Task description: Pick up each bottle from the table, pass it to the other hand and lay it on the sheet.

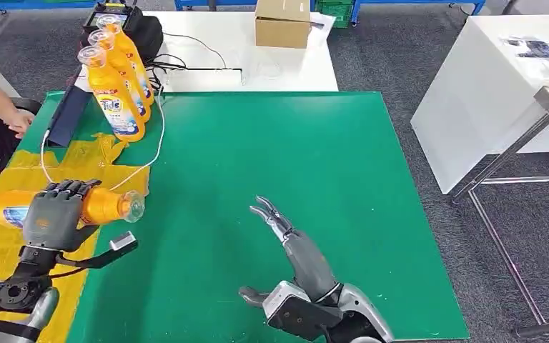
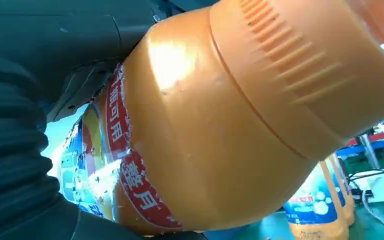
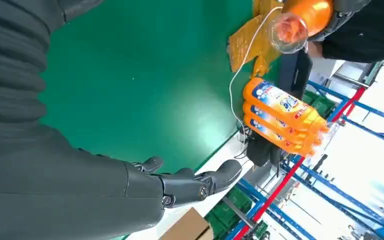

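My left hand grips an orange detergent bottle lying sideways, its clear cap pointing right, over the yellow sheet at the table's left edge. The left wrist view shows the same bottle close up against my palm. Three more orange bottles stand upright in a row at the back left of the green table; in the right wrist view the standing bottles appear sideways. My right hand hovers open over the middle of the table, fingers straight, holding nothing.
A person's arm rests by the table's left side. A white cable runs from the bottles across the sheet. A cardboard box sits on the white table behind. Another white table stands at the right.
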### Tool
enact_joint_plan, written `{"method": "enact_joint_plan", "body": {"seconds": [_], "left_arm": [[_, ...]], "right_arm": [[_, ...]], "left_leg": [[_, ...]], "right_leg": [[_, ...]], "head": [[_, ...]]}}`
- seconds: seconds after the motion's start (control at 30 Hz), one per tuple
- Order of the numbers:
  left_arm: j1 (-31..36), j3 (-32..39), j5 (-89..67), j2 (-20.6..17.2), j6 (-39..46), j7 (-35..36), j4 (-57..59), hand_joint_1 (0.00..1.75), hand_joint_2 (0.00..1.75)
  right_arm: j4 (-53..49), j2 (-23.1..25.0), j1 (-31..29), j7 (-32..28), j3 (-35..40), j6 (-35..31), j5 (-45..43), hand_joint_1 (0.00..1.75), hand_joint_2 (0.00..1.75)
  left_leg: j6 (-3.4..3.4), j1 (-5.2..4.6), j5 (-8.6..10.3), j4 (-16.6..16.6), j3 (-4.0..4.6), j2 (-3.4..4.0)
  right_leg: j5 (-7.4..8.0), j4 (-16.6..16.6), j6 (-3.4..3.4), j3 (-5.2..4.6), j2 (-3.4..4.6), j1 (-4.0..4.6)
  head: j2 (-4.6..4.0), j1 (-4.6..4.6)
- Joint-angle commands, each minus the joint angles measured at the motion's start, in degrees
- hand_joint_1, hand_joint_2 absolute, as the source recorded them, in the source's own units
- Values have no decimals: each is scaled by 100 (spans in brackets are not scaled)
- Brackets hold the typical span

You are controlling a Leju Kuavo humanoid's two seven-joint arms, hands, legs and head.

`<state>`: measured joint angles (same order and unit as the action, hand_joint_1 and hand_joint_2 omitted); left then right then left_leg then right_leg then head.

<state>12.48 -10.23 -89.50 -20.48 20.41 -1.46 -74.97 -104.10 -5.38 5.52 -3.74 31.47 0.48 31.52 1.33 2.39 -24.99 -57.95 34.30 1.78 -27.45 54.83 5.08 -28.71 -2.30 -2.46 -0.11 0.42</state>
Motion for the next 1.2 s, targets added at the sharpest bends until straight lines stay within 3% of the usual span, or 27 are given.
{"method": "enact_joint_plan", "body": {"seconds": [0.03,0.23,0.27,0.3,0.33,0.53,0.63,0.83,0.87,1.0,1.07,1.13,1.17,1.2], "left_arm": [[733,-610,-50,-264,-448,78,1742,175,175],[829,-494,61,-405,-669,-434,2248,175,175],[846,-487,68,-412,-674,-448,2244,127,175],[856,-448,53,-411,-744,-477,2260,0,175],[887,-391,96,-398,-903,-530,2280,0,0],[893,-376,28,-505,-1023,-552,2294,0,0],[986,-784,-50,-728,-1025,-84,2255,0,0],[991,-652,-41,-665,-978,-172,2107,0,0],[523,72,-50,-22,2,-321,785,0,0],[300,482,139,254,47,-529,68,0,0],[216,919,686,748,349,-878,-440,0,0],[140,1115,1508,1124,-90,-1250,-980,0,0],[113,1306,2924,1450,-629,-1797,-1286,0,0],[-25,1300,3706,1529,-1314,-2148,-1754,0,0]], "right_arm": [[151,-156,-89,-45,146,3,-75,0,175],[264,-227,-117,-128,200,18,-124,0,175],[262,-230,-114,-129,200,18,-125,0,175],[246,-239,-107,-137,199,15,-129,0,175],[234,-247,-92,-134,194,11,-128,0,175],[288,-208,-112,-135,206,9,-127,0,175],[325,-171,-148,-136,222,16,-83,0,175],[315,-157,-151,-145,216,-5,14,0,175],[55,-107,-13,-327,94,-44,-40,0,0],[-59,-59,40,-312,-11,-26,-75,0,0],[-187,36,128,-368,-72,-174,141,0,0],[-339,119,232,-409,-97,-332,351,0,0],[-437,297,334,-563,-199,-574,439,0,0],[-583,495,390,-771,-318,-723,428,0,0]], "left_leg": [[-17,-6,3,12,-21,-18],[-25,-6,-1,14,-31,-14],[-15,-3,0,7,-15,-7],[-23,-4,-2,11,-27,-12],[-16,-2,0,6,-13,-15],[-21,-5,0,9,-18,-14],[-14,-1,1,5,-8,-10],[-16,-1,1,4,-9,-15],[-22,-3,1,6,-14,-21],[-23,-8,-3,5,-12,-21],[-20,-9,0,5,-6,-21],[-23,-6,1,1,-1,-43],[-19,-7,1,-1,4,-35],[-24,-8,-2,-2,-4,-36]], "right_leg": [[-2,-7,-29,22,8,-3],[-3,-10,-39,29,22,-2],[-1,-4,-25,15,15,-1],[-3,-8,-39,27,22,0],[-3,-4,-27,17,9,1],[-2,-6,-33,19,16,-1],[-1,-1,-24,9,11,1],[-2,-2,-27,12,9,2],[-4,-2,-34,17,10,0],[-5,-4,-30,19,10,-4],[-5,0,-30,11,8,-5],[-9,-3,-30,13,-12,-2],[-7,0,-23,3,-9,-3],[-9,0,-31,9,-4,-4]], "head": [[0,0],[0,0],[0,0],[0,0],[0,0],[0,0],[0,0],[0,0],[0,0],[0,0],[0,-2],[0,0],[0,0],[0,-2]]}}
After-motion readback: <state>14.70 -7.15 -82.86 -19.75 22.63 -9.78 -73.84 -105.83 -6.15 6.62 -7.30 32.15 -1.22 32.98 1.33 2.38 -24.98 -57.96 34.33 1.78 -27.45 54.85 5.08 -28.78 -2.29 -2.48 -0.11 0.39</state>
